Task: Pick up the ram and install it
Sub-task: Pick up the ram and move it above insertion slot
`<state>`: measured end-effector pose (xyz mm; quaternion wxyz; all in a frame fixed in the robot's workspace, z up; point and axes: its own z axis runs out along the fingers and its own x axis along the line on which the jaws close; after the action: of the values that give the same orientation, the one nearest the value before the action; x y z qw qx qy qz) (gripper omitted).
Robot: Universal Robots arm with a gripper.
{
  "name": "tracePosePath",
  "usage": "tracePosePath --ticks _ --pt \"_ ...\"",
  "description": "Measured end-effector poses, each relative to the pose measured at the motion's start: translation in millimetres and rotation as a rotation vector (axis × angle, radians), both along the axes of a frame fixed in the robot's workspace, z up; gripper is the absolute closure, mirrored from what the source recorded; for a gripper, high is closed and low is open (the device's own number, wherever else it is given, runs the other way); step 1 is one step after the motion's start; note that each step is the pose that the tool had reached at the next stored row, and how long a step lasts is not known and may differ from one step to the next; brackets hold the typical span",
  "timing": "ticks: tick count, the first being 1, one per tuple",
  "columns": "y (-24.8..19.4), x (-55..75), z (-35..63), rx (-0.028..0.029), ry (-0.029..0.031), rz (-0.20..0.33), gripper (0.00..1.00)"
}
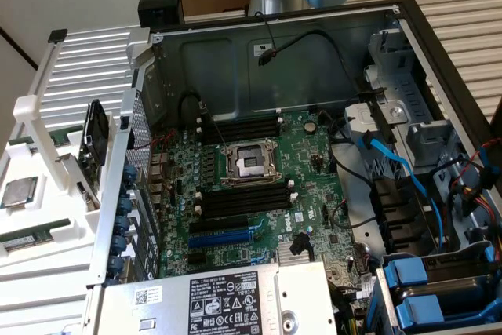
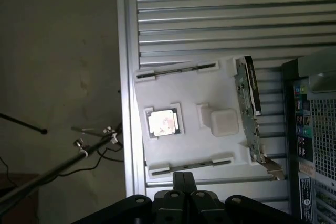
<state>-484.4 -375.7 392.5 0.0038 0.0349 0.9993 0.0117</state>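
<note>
Ram (image 1: 27,238): standing on edge in a near slot of the white tray (image 1: 59,217), at the exterior view's left, outside the computer case (image 1: 439,45).
Processor chip (image 1: 17,192): sitting in the tray just beyond the ram.
Fingers (image 2: 178,182): pressing together with nothing between them, hovering high over the tray.
Motherboard (image 1: 259,186): lying inside the open case, right of the tray.
Counter (image 1: 94,60): carrying tray and case.

One white tray (image 1: 63,217) beside the computer case (image 1: 212,52) carries one silver chip (image 1: 20,192), two green memory sticks (image 1: 27,237) and one upright card (image 1: 92,143). Inside the case sit one motherboard (image 1: 314,170) and two blue drive holders (image 1: 408,272).
</note>
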Motion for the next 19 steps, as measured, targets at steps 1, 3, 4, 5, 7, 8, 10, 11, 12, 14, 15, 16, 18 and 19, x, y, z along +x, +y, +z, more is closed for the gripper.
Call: tracePosePath --ticks 1,3,4,5,7,8,10,11,12,14,15,16,18,19 --pt "0.0 0.0 0.0 0.0 0.0 0.0 0.89" --pt "0.0 0.0 0.0 0.0 0.0001 0.0 0.89" --pt "0.0 0.0 0.0 0.0 0.0001 0.0 0.89" --pt "0.0 0.0 0.0 0.0 0.0 0.0 0.89" --pt "0.0 -1.1 0.1 0.0 -0.002 0.001 0.89" --pt "0.0 -1.4 0.0 0.0 -0.003 0.026 0.89" --pt "0.0 -1.4 0.0 0.0001 -0.003 0.062 0.89" --pt "0.0 -1.4 0.0 0.0001 -0.003 0.08 0.89" --pt "0.0 -1.4 0.0 0.0002 -0.003 0.135 0.89" --pt "0.0 -1.4 0.0 0.0003 -0.0031 0.171 0.89" --pt "0.0 -1.4 0.0 0.0003 -0.003 0.19 0.89" --pt "0.0 -1.4 0.0 0.0003 -0.003 0.208 0.89" --pt "0.0 -1.4 0.0 0.0004 -0.003 0.244 0.89" --pt "0.0 -1.4 0.0 0.0004 -0.003 0.263 0.89"
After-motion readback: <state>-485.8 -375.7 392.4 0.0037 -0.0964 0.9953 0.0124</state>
